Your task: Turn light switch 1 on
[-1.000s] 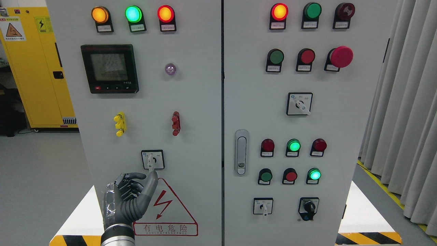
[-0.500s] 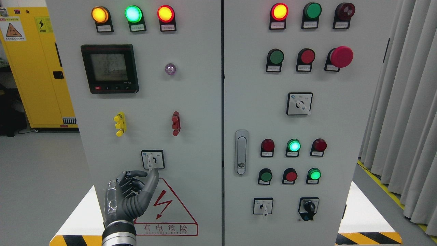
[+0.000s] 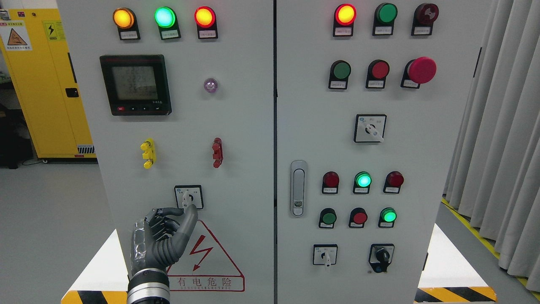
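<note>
left robot hand (image 3: 162, 238) | under rotary switch (image 3: 188, 197) | warning label (image 3: 205, 257) "有电危险"

Grey floor (image 3: 50, 219) — yellow cabinet (image 3: 46, 84) (left), seemingly pleated curtains (image 3: 502, 147) right.

Left hand (image 3: 162, 240), fingers curled, thumb tip touching the rotary switch (image 3: 188, 197) knob.

- The left hand (image 3: 162, 238) rises from the bottom edge, left of the middle, on an upright forearm with a silver wrist cuff.
- Its thumb stretches up and to the right, the tip highest.
- The other fingers (image 3: 160, 219) curl inward toward the palm, holding nothing.
- The right arm does not show.
</note>
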Available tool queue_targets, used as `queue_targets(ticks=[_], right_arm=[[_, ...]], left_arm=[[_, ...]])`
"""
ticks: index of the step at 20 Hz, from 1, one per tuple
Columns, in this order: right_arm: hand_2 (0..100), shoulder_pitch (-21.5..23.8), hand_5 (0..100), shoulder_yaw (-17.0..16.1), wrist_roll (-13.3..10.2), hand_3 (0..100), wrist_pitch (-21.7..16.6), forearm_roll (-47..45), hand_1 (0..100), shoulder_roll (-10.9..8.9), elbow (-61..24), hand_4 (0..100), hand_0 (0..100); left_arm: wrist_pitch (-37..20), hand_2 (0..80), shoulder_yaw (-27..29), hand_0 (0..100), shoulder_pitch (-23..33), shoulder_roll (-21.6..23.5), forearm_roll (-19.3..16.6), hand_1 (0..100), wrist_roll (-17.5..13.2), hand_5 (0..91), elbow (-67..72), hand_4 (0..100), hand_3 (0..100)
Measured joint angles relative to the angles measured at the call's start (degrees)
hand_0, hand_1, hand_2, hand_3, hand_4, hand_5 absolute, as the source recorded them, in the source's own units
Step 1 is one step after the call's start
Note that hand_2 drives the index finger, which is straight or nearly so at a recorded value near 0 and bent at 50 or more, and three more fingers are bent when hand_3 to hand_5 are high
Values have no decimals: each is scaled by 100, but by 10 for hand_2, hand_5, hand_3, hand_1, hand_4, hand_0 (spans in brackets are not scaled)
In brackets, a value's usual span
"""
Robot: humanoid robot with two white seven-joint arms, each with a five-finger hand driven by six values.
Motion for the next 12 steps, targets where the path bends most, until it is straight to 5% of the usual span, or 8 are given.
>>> queue_targets(ticks=[12], right_arm=[[40,0,0,0,0,0,0,0,500,0,0,0,0]], left_arm=[[128,562,-1,207,-121,-15,-12,657,0,877,79,892,890]])
